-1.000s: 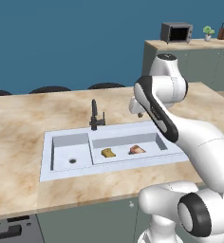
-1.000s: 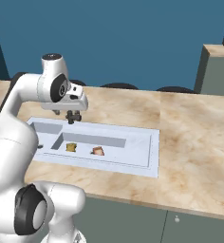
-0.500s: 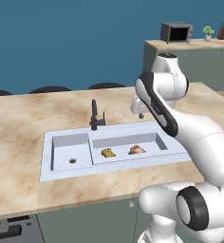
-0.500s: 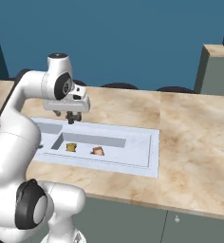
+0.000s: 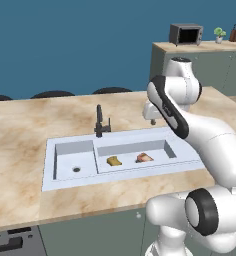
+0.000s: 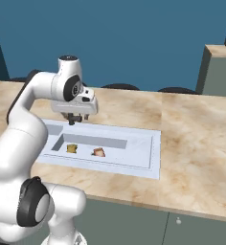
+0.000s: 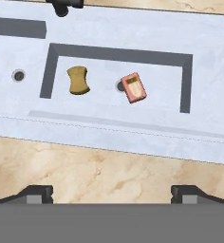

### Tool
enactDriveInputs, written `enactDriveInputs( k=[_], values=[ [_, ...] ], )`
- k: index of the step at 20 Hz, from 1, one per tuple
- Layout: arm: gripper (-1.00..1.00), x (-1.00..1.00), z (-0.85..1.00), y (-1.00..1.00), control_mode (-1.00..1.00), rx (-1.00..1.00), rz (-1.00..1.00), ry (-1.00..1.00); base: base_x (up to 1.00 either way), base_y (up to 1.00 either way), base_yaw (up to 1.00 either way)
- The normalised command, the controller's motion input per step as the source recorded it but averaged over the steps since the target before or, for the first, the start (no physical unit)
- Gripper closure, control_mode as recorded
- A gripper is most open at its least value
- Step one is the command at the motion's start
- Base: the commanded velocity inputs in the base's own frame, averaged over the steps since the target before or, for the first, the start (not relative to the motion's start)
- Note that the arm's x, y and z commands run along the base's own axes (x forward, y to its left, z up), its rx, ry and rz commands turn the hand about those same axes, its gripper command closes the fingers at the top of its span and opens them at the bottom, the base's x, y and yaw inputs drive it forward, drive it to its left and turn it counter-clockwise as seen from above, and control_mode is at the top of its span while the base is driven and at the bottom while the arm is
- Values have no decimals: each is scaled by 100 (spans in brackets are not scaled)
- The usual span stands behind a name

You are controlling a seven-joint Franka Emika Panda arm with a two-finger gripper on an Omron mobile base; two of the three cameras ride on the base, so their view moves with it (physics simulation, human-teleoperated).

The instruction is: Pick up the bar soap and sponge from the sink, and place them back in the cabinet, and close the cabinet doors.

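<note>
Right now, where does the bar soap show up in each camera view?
Left base view: bar soap in the longer basin, right of the sponge.
Right base view: bar soap, again right of the sponge.
Hand view: bar soap near centre, beside the sponge.
Shared landmark: the sponge.

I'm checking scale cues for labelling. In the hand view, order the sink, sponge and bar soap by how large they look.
1. sink, by far the largest.
2-3. sponge and bar soap: they look about alike, too close to rank.
</note>
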Motion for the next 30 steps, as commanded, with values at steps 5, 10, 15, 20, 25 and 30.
enactDriveInputs(
  k=[5,10,15,20,25,30],
  values=[
    [-100,14,-17,-15,-100,0,0,0,0,0,0],
    [-100,21,-18,-11,-100,0,0,0,0,0,0],
    [-100,24,-18,-9,-100,0,0,0,0,0,0],
    [-100,24,-20,-5,-100,0,0,0,0,0,0],
    [-100,23,-21,-2,-100,0,0,0,0,0,0],
    [-100,23,-23,0,-100,-2,0,0,0,0,0]
  ],
)
